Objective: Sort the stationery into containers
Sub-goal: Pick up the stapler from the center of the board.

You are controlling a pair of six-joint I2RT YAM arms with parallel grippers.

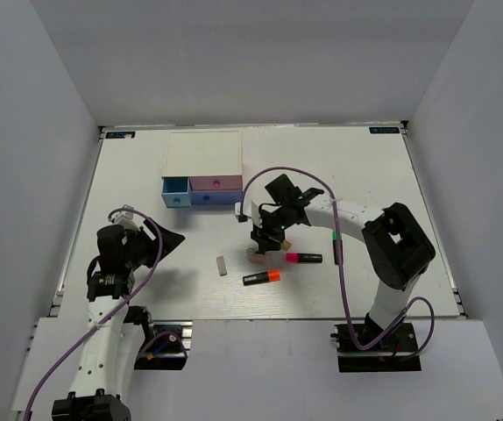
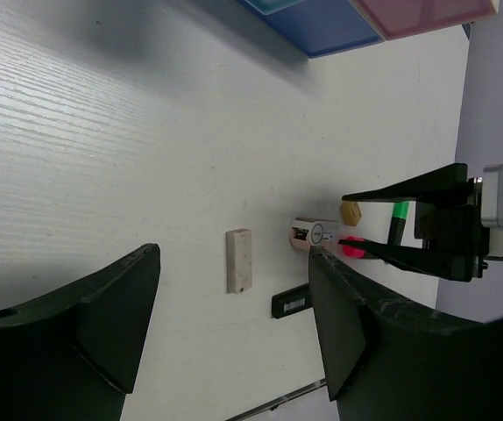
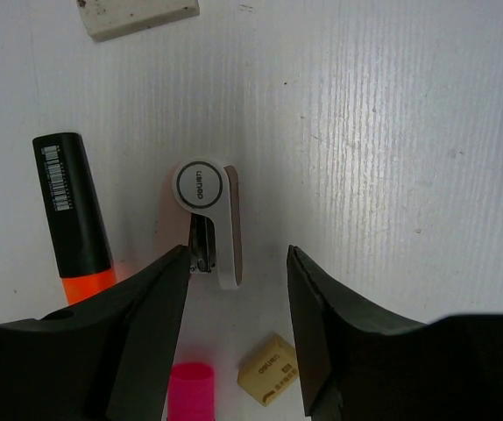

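Note:
My right gripper (image 1: 265, 241) is open and points down over the small pinkish-white piece (image 3: 212, 224), whose near end lies between its fingertips (image 3: 168, 289). The tan block (image 3: 269, 370) and the pink highlighter's end (image 3: 190, 390) lie below the jaws. The orange highlighter (image 3: 72, 215) lies left of them, the grey-white eraser (image 3: 138, 16) at the top. From above, the orange highlighter (image 1: 261, 277), pink highlighter (image 1: 304, 258), green highlighter (image 1: 335, 247) and eraser (image 1: 222, 265) lie on the table. The drawer box (image 1: 202, 169) stands at the back. My left gripper (image 1: 168, 241) is open and empty.
The white table (image 1: 146, 263) is walled by grey panels on three sides. The light-blue drawer (image 1: 175, 192) stands open, next to the pink front (image 1: 216, 183). A purple cable (image 1: 322, 184) arcs over the right arm. The left wrist view shows the eraser (image 2: 239, 260) ahead.

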